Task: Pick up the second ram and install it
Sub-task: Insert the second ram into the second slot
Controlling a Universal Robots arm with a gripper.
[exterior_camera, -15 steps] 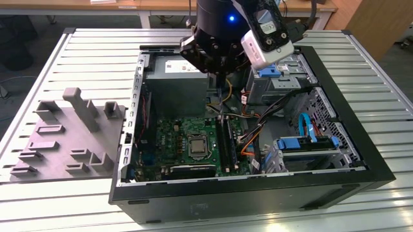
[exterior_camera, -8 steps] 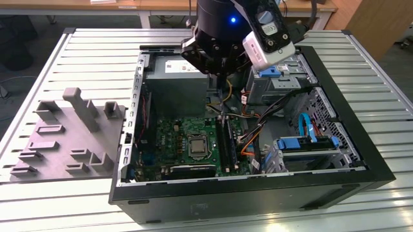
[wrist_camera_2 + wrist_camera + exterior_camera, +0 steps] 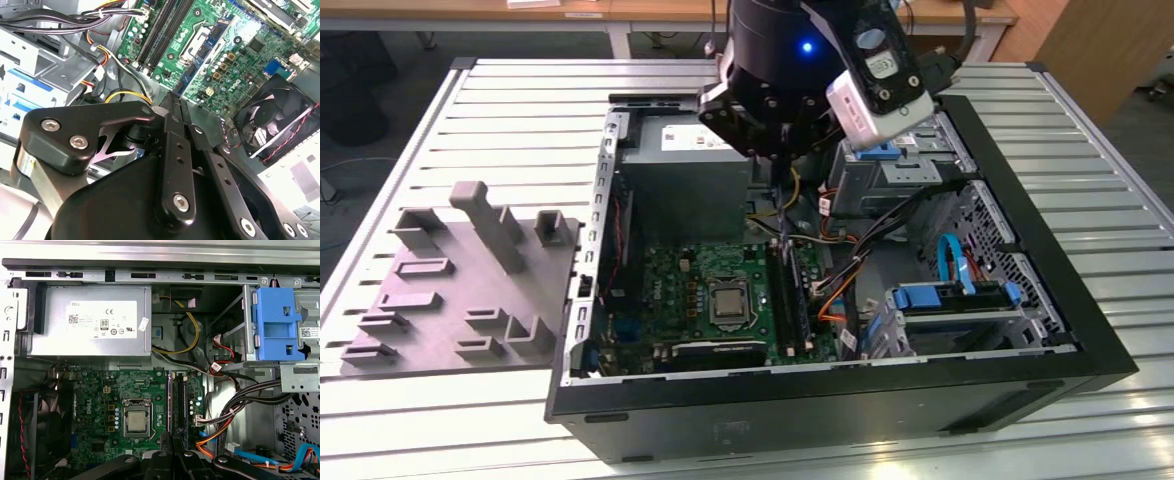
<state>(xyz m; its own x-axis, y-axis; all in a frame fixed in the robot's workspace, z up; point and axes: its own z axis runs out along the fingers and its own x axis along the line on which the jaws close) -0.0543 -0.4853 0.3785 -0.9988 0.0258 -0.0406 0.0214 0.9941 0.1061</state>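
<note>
Exterior view gives me the gripper (image 3: 778,158) hanging over the motherboard (image 3: 670,285), inside the open computer case (image 3: 1107,362). Its fingers are drawn in tight and pinch the second ram (image 3: 783,205), which I see edge-on as a slim dark strip jutting from the fingertips. The strip runs in line with the black memory sockets (image 3: 790,300) on the motherboard. It hangs above them, apart from the board and not seated.

The sockets lie just beside the processor (image 3: 724,303), which sits near the middle of the motherboard. In the first wrist view the same dark strip shows between the drawn-in fingers, lined up with the sockets on the motherboard. In the second wrist view the finger links meet in a narrow point, with the motherboard beyond them. There the case fan (image 3: 277,120) stands just beside the motherboard's edge.

The power supply (image 3: 90,320) sits against one edge of the motherboard. A bundle of cables (image 3: 240,400) runs past the motherboard on the sockets' side, away from the processor. The grey moulded tray (image 3: 454,290) lies on the slatted table (image 3: 520,110), well apart from the motherboard, outside the case wall at the exterior view's left.
</note>
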